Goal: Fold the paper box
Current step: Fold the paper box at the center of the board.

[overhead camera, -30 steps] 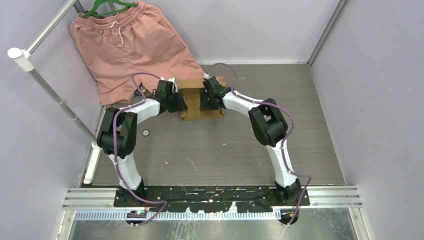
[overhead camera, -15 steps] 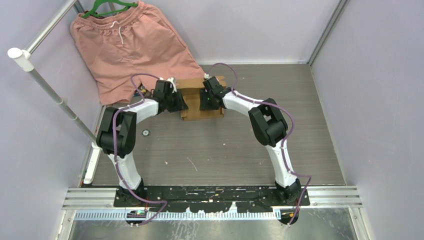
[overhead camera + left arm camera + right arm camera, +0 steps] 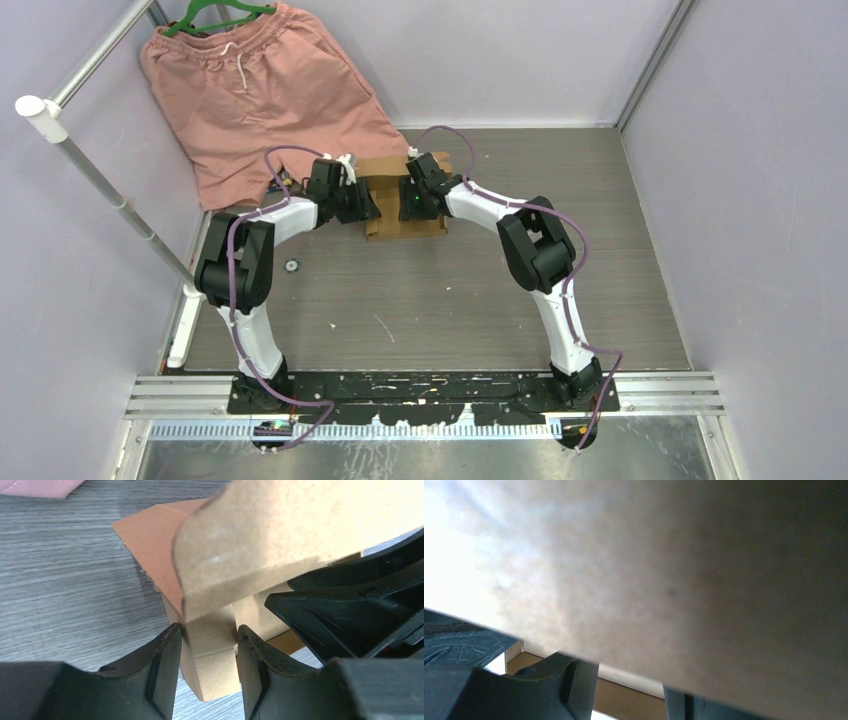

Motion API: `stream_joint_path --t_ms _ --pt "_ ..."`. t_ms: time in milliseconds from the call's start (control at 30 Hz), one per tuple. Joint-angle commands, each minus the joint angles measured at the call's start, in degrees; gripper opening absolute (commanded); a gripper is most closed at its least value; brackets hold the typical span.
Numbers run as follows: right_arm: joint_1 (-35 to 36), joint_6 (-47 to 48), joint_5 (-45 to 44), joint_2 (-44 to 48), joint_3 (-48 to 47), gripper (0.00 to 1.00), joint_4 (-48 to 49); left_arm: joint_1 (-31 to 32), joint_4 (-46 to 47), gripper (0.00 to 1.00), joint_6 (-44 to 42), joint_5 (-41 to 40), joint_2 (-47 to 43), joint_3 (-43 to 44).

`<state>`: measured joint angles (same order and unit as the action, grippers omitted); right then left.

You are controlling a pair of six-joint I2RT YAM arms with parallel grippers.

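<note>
The paper box (image 3: 383, 172), brown corrugated cardboard and partly folded, lies at the far middle of the table between both arms. My left gripper (image 3: 368, 208) is at its left side. In the left wrist view a folded cardboard flap (image 3: 212, 660) stands between the left gripper's (image 3: 209, 629) fingers. The left finger (image 3: 167, 655) touches it and a thin gap shows at the right finger (image 3: 252, 660). My right gripper (image 3: 412, 203) reaches into the box from the right. A blurred cardboard panel (image 3: 674, 570) covers its fingertips, and the right gripper's (image 3: 631, 672) jaws stand apart with only far cardboard between them.
Salmon-pink shorts (image 3: 262, 95) on a green hanger (image 3: 215, 12) lie at the far left, touching the table near the left arm. A metal rail (image 3: 110, 195) slants along the left side. A small round object (image 3: 291, 266) sits on the table. Purple walls enclose the table.
My left gripper has shifted slightly toward the box and its jaws have eased a little. The box's near left corner has moved a touch to the right. The right arm has not moved.
</note>
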<state>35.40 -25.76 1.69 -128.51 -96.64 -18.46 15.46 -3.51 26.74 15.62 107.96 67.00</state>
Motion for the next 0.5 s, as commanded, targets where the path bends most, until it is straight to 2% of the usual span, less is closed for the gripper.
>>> stream_joint_path --t_ms 0,467 --pt "0.7 0.5 2.9 -5.9 2.7 0.52 -8.7 0.6 5.9 0.45 0.1 7.5 0.8 0.4" --pt "0.7 0.9 3.2 -6.7 1.9 0.53 -9.2 -0.2 10.7 0.51 2.2 13.3 0.3 -1.7"
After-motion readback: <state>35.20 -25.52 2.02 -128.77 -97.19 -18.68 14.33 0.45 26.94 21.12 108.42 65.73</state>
